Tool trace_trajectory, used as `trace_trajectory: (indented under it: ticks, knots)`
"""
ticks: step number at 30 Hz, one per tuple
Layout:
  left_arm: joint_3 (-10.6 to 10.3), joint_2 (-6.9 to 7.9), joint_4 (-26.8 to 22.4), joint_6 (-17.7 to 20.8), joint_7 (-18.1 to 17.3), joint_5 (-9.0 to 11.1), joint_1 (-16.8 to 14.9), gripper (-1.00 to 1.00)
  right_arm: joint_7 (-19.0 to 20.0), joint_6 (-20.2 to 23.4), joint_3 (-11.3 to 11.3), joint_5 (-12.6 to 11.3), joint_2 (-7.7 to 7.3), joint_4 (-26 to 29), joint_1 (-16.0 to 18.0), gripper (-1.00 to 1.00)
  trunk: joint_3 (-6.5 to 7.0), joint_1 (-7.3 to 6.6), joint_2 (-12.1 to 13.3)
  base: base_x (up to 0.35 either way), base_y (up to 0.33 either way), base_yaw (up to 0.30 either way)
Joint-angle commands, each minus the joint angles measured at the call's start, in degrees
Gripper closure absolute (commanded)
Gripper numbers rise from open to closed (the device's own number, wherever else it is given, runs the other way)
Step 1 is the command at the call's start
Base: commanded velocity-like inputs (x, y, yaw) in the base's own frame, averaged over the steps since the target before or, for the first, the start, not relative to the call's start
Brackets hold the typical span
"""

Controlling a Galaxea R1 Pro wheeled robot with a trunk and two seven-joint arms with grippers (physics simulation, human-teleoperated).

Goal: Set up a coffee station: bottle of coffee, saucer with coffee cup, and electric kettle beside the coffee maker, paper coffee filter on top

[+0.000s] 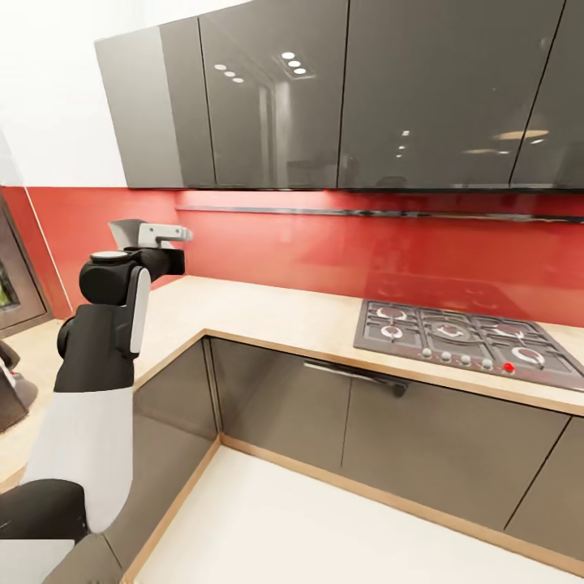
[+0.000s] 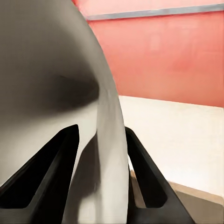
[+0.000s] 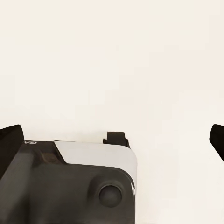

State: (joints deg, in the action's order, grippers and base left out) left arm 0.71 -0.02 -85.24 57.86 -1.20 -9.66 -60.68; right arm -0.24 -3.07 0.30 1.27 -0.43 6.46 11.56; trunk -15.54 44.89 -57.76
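Step in hand, as I judge it: carrying the paper coffee filter to the coffee maker. Placement not yet done.

Nearest: right gripper (image 3: 113,138) hangs low over pale floor, beside a part of the robot's own body. Its two fingertips sit wide apart with nothing between them.

Left arm is raised over the corner of the kitchen countertop (image 1: 268,312). Left gripper (image 2: 100,133) has the paper coffee filter (image 2: 56,70) between its two black fingers (image 2: 51,168), one on each side, both against the sheet. It reads as a pinch on the filter.

Filter attitude: from the head camera it is a small grey fan shape above the wrist, wide edge up and narrow end down toward the gripper. Long axis looks roughly vertical, a little tilted. In the left wrist view the sheet curves and runs outward along the fingers.

Counter below the gripper is bare. Farther right, a gas hob (image 1: 466,341) is set into the worktop. Behind it come the red backsplash (image 1: 324,243) and glossy grey wall cabinets (image 1: 365,89).

A dark grey shape with a red fleck (image 1: 12,389) is cut by the frame's left edge. Possibly the coffee maker; cannot tell.

Next move calls for turning left to bring the machine's top into view. The filter then needs levelling over it before the fingers part, since thin paper may slip or cling.
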Motion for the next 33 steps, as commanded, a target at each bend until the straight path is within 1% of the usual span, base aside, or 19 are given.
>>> trace_trajectory:
  ticks: [1, 8, 12, 16, 33]
  knots:
    - [0.00, 0.00, -0.01, 0.23, -0.14, -0.28, -0.05, 1.00, -0.02, -0.18, 0.01, 0.13, -0.01, -0.05, 0.04, -1.00, -0.08, 0.00, -0.05, 0.000, 0.000, 0.266]
    - [0.00, -0.06, 0.06, 0.23, -0.20, -0.28, -0.05, 1.00, -0.02, -0.18, 0.04, 0.13, -0.05, -0.05, 0.04, -1.00, -0.08, 0.00, -0.05, 0.000, 0.000, 0.231]
    - [0.00, -0.07, 0.12, 0.22, -0.21, -0.28, -0.05, 1.00, -0.02, -0.19, 0.05, 0.13, -0.28, -0.05, 0.04, -1.00, -0.08, 0.00, -0.05, 0.021, -0.012, 0.012]
    - [0.00, -0.07, 0.22, 0.21, -0.17, -0.28, -0.05, 1.00, -0.02, -0.18, 0.05, 0.13, -0.34, -0.05, 0.04, -1.00, -0.08, 0.00, -0.05, 0.119, -0.121, 0.005]
    - [0.00, -0.07, 0.29, 0.14, -0.16, -0.28, -0.05, 1.00, -0.02, -0.18, 0.05, 0.13, -0.33, -0.05, 0.04, -1.00, -0.08, 0.00, -0.05, 0.014, -0.014, 0.255]
